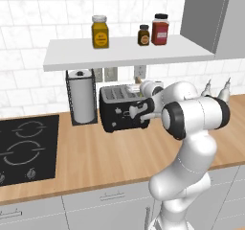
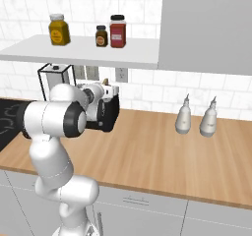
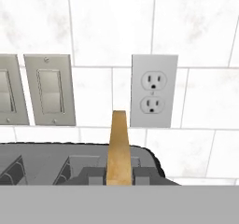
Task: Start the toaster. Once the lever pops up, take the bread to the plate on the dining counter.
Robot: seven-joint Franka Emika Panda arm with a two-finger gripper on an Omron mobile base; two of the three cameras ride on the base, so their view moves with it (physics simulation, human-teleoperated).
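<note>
toaster (image 1: 123, 108): boxy glossy black, long top slots, sits on the wood worktop by the tiled wall | bread (image 3: 118, 148): thin slice seen edge-on, tan crust, standing upright, poking up above the toaster's top on the outlet side

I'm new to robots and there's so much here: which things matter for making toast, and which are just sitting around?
In use: toaster; bread, edge-on between the gripper fingers.

Lying about: paper towels; shelf jars; two bottles; hob; wall socket.
</note>
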